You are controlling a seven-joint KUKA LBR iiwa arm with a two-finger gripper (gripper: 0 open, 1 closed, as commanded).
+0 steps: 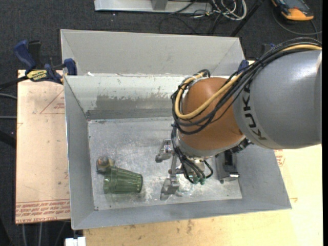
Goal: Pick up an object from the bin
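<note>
Since the claw (167, 170) is sitting low over the floor of the bin (77, 137) with its two fingers spread apart and only bare metal between them, what matters is what lies beside it. The closest candidate is the green cup (123, 182), lying on its side toward the view's left of the claw, near the front wall. It's close to the fingers but not touching them. Its long axis runs roughly across the view, so one end points back at the claw; I can't tell which end is the mouth. The gap between the fingers looks set across that axis, so I'd guess a sideways slide does it, with no big wrist twist. Past the cup, near its far end, sits a small brownish round thing (104, 163).
</note>
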